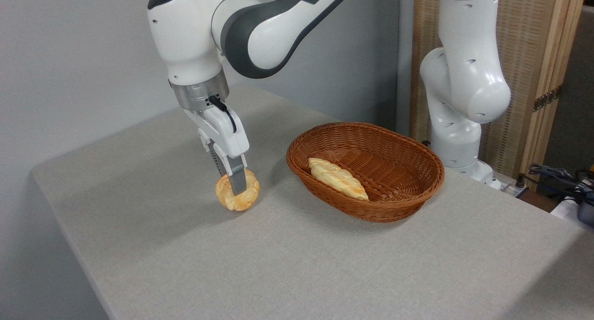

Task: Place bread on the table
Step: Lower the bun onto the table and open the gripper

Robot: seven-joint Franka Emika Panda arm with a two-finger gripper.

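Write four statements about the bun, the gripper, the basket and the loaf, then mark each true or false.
1. The gripper is closed on the round bun. True.
2. The bun is inside the wicker basket. False: it is outside the basket, to its left, low at the grey table.
3. A long braided loaf lies in the basket. True.
4. The basket holds two loaves. False: only one shows.

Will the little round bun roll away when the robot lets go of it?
Probably not far. The bun is lumpy and knotted, not ball-smooth, and the table looks flat and cloth-covered, so it should settle. It seems light, since the tool holds it with only its fingertips. It keeps its shape in that pinch, so it may be fairly firm.
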